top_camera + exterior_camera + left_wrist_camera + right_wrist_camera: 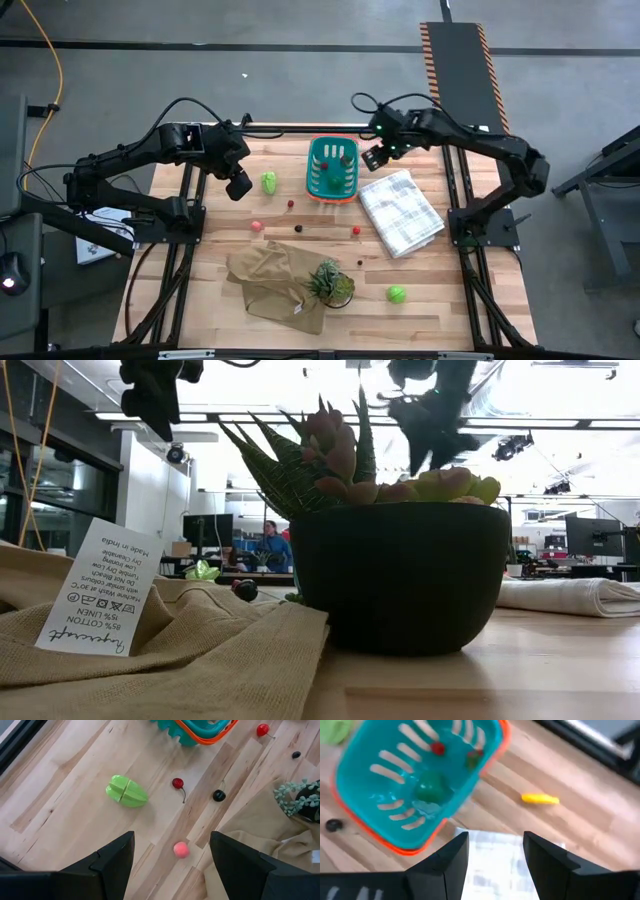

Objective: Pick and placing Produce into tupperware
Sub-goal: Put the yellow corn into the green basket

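The teal tupperware [333, 168] stands at the table's far middle; inside it lie a red ball [438, 748] and a dark green piece [431, 787]. My right gripper [375, 158] hangs open just to its right, above the white checked cloth's far edge, holding nothing. A yellow piece [540, 798] lies on the wood beyond it. My left gripper [238, 185] hovers open left of a light green lump [269, 182]. A red cherry [177, 783], a dark ball [218, 795] and a pink ball [181, 850] lie on the wood below it.
The white checked folded cloth [402, 212] lies right of the basket. A tan cloth [275, 275] and a spiky potted plant [330, 283] sit at the near middle. A green ball [397, 294] and a red ball [356, 230] rest on bare wood near them.
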`<state>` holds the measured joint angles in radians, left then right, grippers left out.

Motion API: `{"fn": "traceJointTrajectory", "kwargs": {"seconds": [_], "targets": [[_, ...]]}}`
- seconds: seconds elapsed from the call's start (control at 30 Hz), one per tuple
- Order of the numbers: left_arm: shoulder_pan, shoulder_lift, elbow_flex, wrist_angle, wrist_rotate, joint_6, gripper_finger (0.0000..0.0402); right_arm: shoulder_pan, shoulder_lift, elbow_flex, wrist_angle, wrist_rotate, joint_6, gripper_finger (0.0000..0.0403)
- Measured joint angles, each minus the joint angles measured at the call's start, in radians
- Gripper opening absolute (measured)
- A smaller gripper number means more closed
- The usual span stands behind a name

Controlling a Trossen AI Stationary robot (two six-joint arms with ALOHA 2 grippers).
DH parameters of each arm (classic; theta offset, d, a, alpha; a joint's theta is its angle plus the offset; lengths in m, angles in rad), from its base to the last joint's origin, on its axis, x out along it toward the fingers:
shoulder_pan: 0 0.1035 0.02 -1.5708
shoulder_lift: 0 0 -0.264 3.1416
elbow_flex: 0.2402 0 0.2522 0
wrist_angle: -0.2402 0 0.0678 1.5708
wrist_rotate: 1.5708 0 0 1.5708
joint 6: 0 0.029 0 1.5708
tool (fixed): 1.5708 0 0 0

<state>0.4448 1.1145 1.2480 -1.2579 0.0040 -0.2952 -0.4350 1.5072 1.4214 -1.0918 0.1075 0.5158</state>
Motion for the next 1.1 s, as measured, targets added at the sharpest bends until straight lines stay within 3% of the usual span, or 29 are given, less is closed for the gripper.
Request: {"fn": "traceJointTrajectory", "kwargs": {"seconds": [0.3,0.6,1.1], "targets": [[0.000,0.000,0.000,0.000,0.000,0.003,0.0248,-0.165,-0.013,-0.074,0.021,-0.014,0.133,0.0178],[0.000,0.000,0.000,0.003,0.000,0.000,0.0248,-0.308,-0.012,-0.080,0.064,-0.105,0.217,0.0178],[0.000,0.000,0.000,0.065,-0.057,0.053,0.0248,-0.319,0.151,-0.080,0.169,-0.132,0.531,0.0178]]}}
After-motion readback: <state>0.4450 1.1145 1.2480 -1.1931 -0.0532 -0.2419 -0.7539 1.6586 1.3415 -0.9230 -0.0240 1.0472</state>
